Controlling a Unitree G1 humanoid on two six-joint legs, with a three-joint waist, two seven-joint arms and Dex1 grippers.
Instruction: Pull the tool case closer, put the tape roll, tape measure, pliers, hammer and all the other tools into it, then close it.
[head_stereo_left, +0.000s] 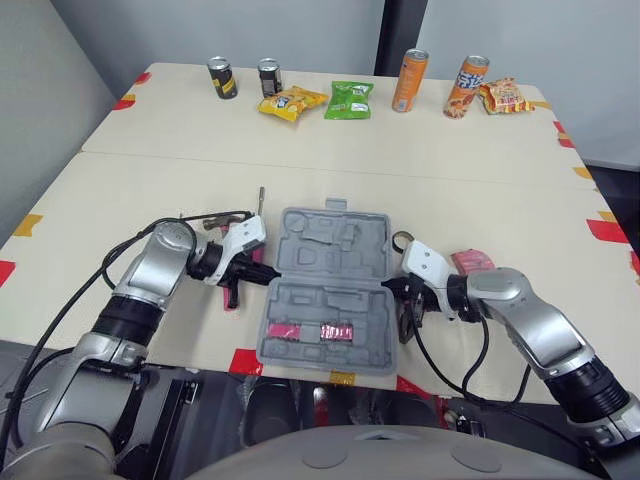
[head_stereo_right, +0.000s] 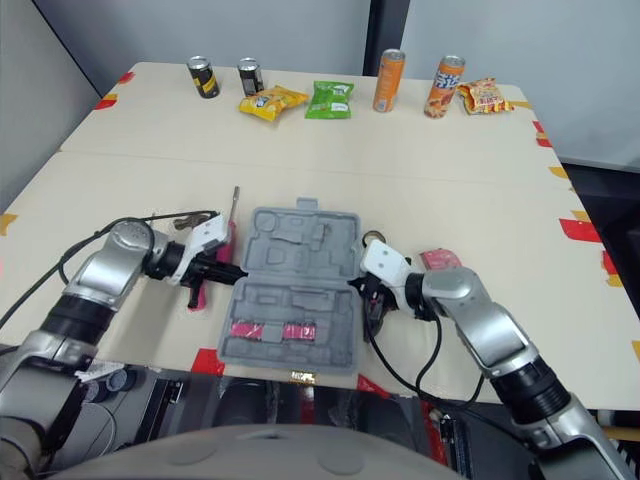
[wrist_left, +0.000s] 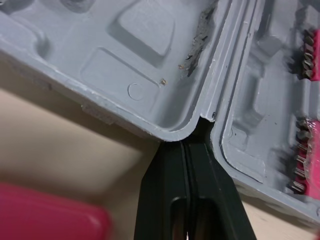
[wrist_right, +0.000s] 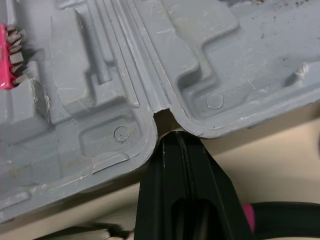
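Note:
The grey tool case (head_stereo_left: 330, 285) lies open and flat near the table's front edge, with pink bit strips (head_stereo_left: 310, 331) in its near half. My left gripper (head_stereo_left: 268, 276) is shut, its tips pressed into the hinge notch on the case's left side (wrist_left: 186, 147). My right gripper (head_stereo_left: 388, 285) is shut too, its tips at the right hinge notch (wrist_right: 179, 137). A red-handled tool (head_stereo_left: 232, 294) lies under the left gripper. Black-handled pliers (head_stereo_left: 405, 325) lie under the right one. The tape roll (head_stereo_left: 403, 240) and the pink tape measure (head_stereo_left: 470, 262) sit right of the case. A screwdriver (head_stereo_left: 261, 200) lies behind the left gripper.
Far back on the table stand two dark cans (head_stereo_left: 222, 77) and two orange cans (head_stereo_left: 409, 80), with snack bags (head_stereo_left: 349, 99) between and beside them. Red and yellow tape marks (head_stereo_left: 606, 230) line the table's edges. A seam runs across the table behind the case.

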